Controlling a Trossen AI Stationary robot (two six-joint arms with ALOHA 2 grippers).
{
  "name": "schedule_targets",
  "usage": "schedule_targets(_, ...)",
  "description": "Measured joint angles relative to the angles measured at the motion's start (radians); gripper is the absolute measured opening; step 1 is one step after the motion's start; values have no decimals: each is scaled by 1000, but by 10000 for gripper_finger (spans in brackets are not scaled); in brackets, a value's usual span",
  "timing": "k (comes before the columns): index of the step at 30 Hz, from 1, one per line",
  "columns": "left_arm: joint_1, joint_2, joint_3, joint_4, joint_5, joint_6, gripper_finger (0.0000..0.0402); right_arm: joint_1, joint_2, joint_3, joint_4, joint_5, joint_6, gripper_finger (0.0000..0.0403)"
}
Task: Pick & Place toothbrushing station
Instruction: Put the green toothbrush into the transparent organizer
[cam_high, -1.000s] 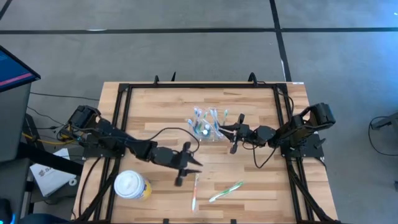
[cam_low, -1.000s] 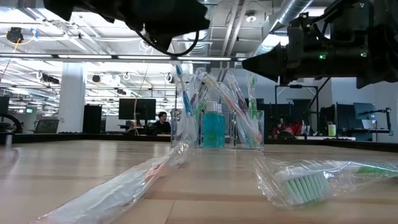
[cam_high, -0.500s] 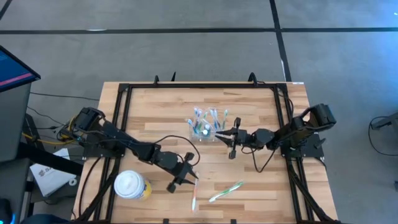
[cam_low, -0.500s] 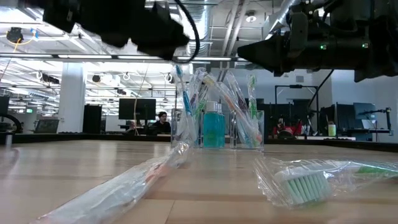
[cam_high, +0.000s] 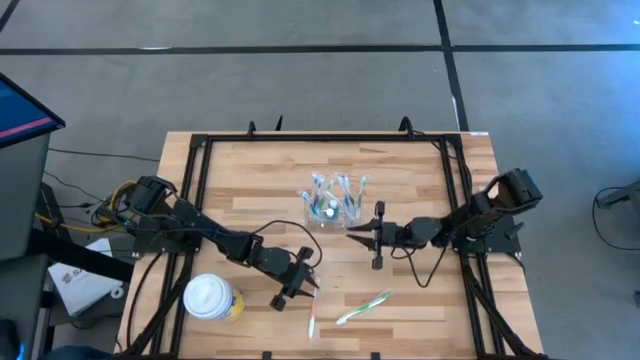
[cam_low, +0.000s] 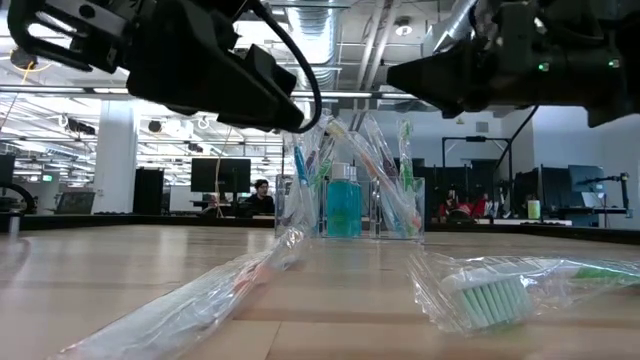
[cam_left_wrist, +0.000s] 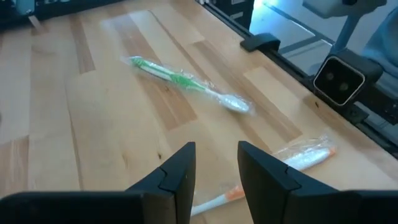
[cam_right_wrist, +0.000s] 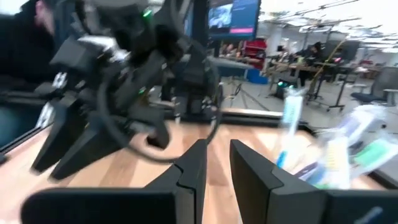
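The toothbrushing station (cam_high: 335, 200), a clear holder with several toothbrushes and a blue bottle, stands on its base at the table's middle and also shows in the low view (cam_low: 345, 195). My right gripper (cam_high: 352, 232) hovers open, level, just near and right of it; the station (cam_right_wrist: 336, 149) lies beside its fingers. My left gripper (cam_high: 310, 282) is open and tilted down above the upper end of a wrapped orange toothbrush (cam_left_wrist: 298, 158). Neither gripper has anything between its fingers.
A wrapped green toothbrush (cam_high: 363, 308) and the orange one (cam_high: 313, 312) lie flat near the front edge. A white-lidded yellow cup (cam_high: 210, 298) stands at the near left. A black frame (cam_high: 200, 150) runs around the table. Bare wood lies along the far side.
My left gripper has sunk and gone toward the near edge, tipping downward, and now hangs over the orange toothbrush. My right gripper has swung toward the near edge, away from the station's right side. Nothing on the table has moved.
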Motion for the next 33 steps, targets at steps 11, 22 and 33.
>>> schedule_targets(11,3,-2,0,22,-2,-43,112,143,0,0,-176,-15,88,62)
schedule_targets(22,3,-3,0,39,-3,-43,112,271,0,192,-776,-129,317,62)
schedule_targets(33,3,-3,0,40,-3,-42,112,335,8,338,-1074,-162,327,62)
